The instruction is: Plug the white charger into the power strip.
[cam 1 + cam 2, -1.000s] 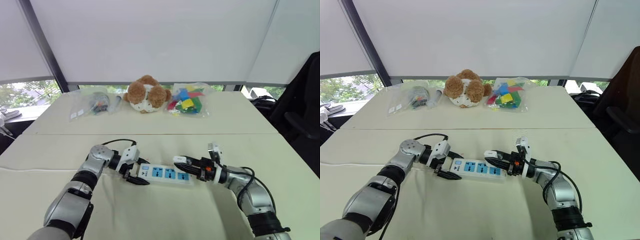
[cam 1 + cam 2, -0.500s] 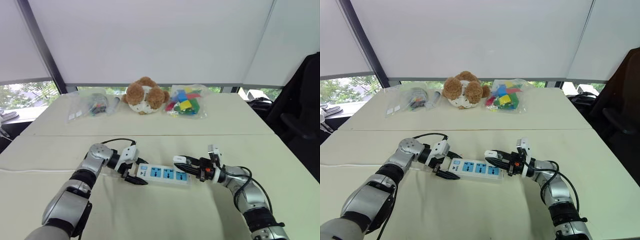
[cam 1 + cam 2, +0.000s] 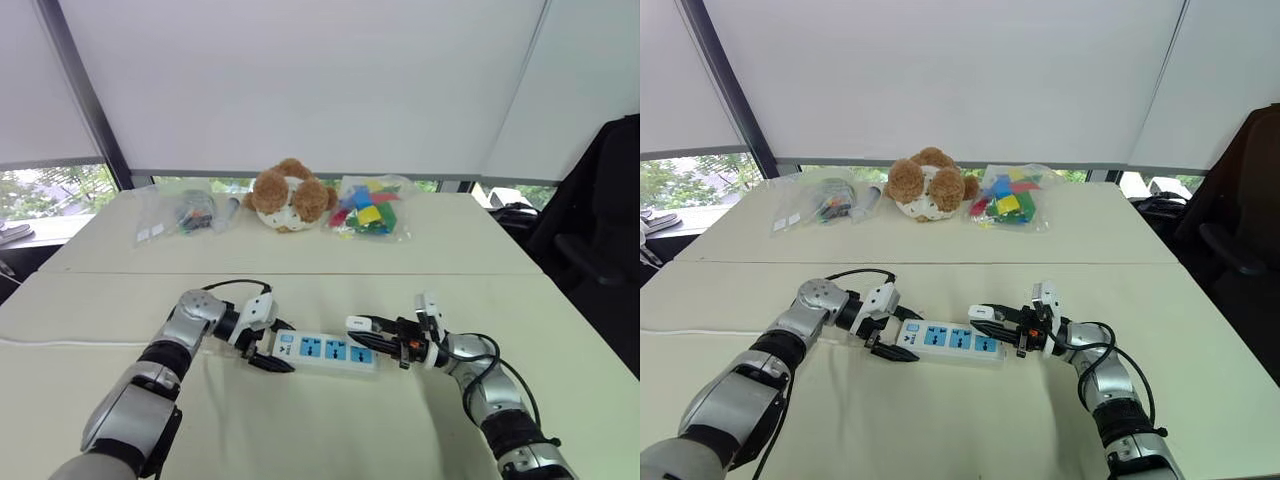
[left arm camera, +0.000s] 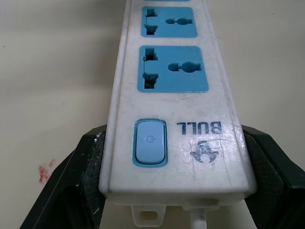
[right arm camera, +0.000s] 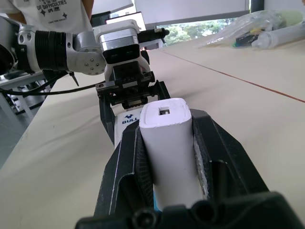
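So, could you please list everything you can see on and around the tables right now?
power strip: one, white with blue sockets, near table, between the grippers
white charger: one, white, over the strip's right end
cable: one, white, near table's left side
plush toy: one, brown and white, far table, middle
bag of blocks: one, clear, multicoloured blocks, right of the toy
clear bag: one, small items inside, left of the toy
chair: one, black, right of the tables
left gripper: fingers shut on the strip's switch end
right gripper: fingers shut on the charger
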You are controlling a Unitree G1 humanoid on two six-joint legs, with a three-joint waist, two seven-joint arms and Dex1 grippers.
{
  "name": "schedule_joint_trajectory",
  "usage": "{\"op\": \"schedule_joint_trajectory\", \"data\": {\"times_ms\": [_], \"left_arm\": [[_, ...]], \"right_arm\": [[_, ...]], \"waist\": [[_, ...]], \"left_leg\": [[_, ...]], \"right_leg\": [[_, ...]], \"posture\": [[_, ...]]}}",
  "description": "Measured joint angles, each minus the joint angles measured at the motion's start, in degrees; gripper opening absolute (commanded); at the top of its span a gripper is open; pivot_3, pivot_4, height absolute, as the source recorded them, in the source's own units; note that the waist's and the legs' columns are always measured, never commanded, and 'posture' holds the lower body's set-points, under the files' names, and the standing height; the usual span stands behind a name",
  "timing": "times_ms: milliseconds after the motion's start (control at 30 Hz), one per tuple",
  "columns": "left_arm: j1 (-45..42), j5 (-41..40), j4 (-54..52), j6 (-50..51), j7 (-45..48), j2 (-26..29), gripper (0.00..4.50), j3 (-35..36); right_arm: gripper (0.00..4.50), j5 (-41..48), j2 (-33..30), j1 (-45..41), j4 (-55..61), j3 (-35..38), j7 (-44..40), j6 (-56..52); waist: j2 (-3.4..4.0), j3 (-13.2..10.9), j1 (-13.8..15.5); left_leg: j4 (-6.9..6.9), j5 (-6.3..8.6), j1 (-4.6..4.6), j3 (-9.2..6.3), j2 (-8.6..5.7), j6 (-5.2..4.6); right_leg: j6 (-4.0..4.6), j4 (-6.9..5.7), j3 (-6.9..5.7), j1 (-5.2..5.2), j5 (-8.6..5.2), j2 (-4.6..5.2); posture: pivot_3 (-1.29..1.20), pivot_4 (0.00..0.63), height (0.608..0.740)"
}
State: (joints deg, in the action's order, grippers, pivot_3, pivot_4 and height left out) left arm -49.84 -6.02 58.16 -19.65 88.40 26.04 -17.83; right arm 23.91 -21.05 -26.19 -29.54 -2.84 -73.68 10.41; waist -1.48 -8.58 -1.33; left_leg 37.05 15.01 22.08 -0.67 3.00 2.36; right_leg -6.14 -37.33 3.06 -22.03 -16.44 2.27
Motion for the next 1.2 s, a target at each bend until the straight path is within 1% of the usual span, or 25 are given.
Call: {"op": "schedule_joint_trajectory", "data": {"times_ms": [167, 267, 300, 467, 600, 867, 1100, 1200], "left_arm": [[0.7, -0.9, -0.6, 0.0, -0.3, 0.2, 3.06, -0.9], [0.7, -0.9, -0.6, -0.4, -0.3, 0.2, 3.06, -1.1], [0.6, -0.9, -0.7, -0.7, -0.1, 0.1, 3.06, -1.3], [0.7, -0.9, -0.5, -1.0, -0.1, 0.1, 3.06, -1.5], [0.7, -0.9, -0.2, -1.0, -0.1, 0.2, 3.06, -1.5], [0.7, -0.9, -0.1, -1.0, -0.1, 0.3, 3.06, -1.5], [1.8, -0.9, -1.0, -0.7, -0.6, 0.5, 3.06, -1.3], [2.3, -0.9, -1.0, -0.4, -0.8, 0.5, 3.06, -1.3]], "right_arm": [[0.75, 0.4, -0.6, -0.3, 0.3, -0.2, -1.8, -2.9], [0.75, 0.4, -0.9, -0.3, 0.6, -0.3, -2.5, -3.8], [0.75, -0.4, -2.0, -0.1, -0.2, -1.2, -2.7, -4.1], [0.75, -0.5, -2.5, -1.5, -2.5, -2.2, -4.1, -2.0], [0.75, -0.6, -2.5, -2.6, -4.5, -2.6, -4.8, -1.1], [0.75, -0.2, -1.6, -2.1, -5.0, -1.9, -4.3, -0.5], [0.75, -0.2, -0.4, -1.4, -7.9, -2.1, -3.9, 5.2], [0.75, -0.5, -0.3, -1.5, -9.6, -3.2, -3.6, 8.9]], "waist": [[-0.1, 0.1, 0.3], [-0.12, 0.1, 0.4], [-0.12, 0.1, 0.4], [-0.06, 0.1, 0.4], [-0.06, 0.1, 0.4], [-0.08, 0.1, 0.3], [-0.26, 0.3, 0.2], [-0.46, 0.7, 0.2]], "left_leg": [[-0.06, 0.06, -0.12, 0.0, 0.01, -0.1], [-0.06, 0.19, -0.22, 0.0, 0.01, -0.32], [-0.06, 0.26, -0.25, 0.0, 0.01, -0.44], [-0.05, 0.32, -0.35, 0.01, 0.01, -0.55], [-0.06, 0.42, -0.67, 0.01, 0.01, -0.7], [-0.06, 0.42, -0.69, 0.01, 0.01, -0.71], [-0.07, 0.44, -0.83, 0.01, 0.02, -0.73], [-0.09, 0.53, -1.04, 0.01, 0.03, -0.87]], "right_leg": [[0.11, 0.0, -0.01, 0.1, -0.09, 0.0], [0.14, 0.01, -0.02, 0.2, -0.21, 0.0], [0.15, 0.01, -0.03, 0.24, -0.25, 0.0], [0.15, 0.02, -0.03, 0.32, -0.29, 0.0], [0.19, 0.08, -0.03, 0.65, -0.36, 0.0], [0.19, 0.07, -0.03, 0.66, -0.37, 0.0], [0.23, 0.08, -0.03, 0.8, -0.39, 0.01], [0.49, 0.09, -0.03, 1.0, -0.55, 0.0]], "posture": [[0.0, 0.15, 0.739], [0.0, 0.15, 0.739], [0.0, 0.15, 0.739], [0.0, 0.15, 0.739], [0.0, 0.15, 0.739], [0.0, 0.15, 0.739], [0.0, 0.15, 0.739], [0.0, 0.15, 0.739]]}}
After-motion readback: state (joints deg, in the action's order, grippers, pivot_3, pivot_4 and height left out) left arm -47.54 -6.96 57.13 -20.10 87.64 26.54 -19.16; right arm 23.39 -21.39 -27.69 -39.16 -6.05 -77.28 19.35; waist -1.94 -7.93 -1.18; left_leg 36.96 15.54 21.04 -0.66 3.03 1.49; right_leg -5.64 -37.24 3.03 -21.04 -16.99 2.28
